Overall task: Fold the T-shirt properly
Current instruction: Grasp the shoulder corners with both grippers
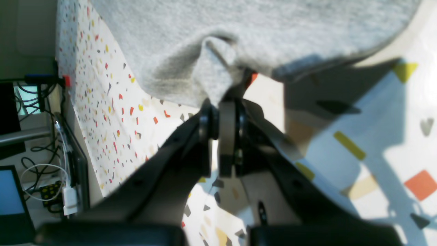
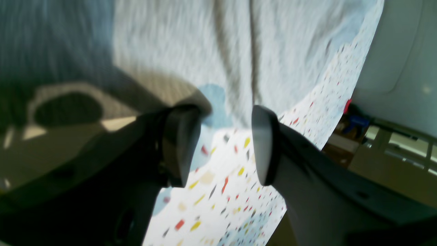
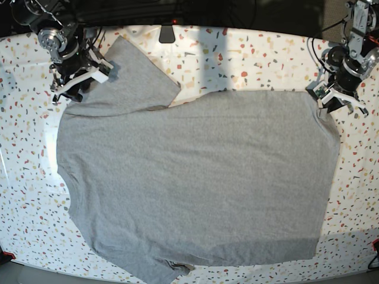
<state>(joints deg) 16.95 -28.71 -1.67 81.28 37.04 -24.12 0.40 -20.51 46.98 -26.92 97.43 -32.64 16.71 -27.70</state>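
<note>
Shirt flat, one corner pinched

The right fingers [image 3: 79, 77] sit apart, holding nothing, by the shirt's right edge. The shirt [image 3: 195, 177] lies flat on the desk [image 3: 23, 195]. The left fingers [image 3: 331, 94] pinch its far corner; a quick tug might slip it loose or bunch it.

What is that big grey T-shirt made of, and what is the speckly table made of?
The large light grey T-shirt looks like soft knitted cotton jersey: matte, heathered, with fine ribbed texture and soft creases in the wrist views. The white tabletop with coloured flecks looks like smooth terrazzo-patterned laminate or a printed sheet; the pictures cannot tell which.
</note>
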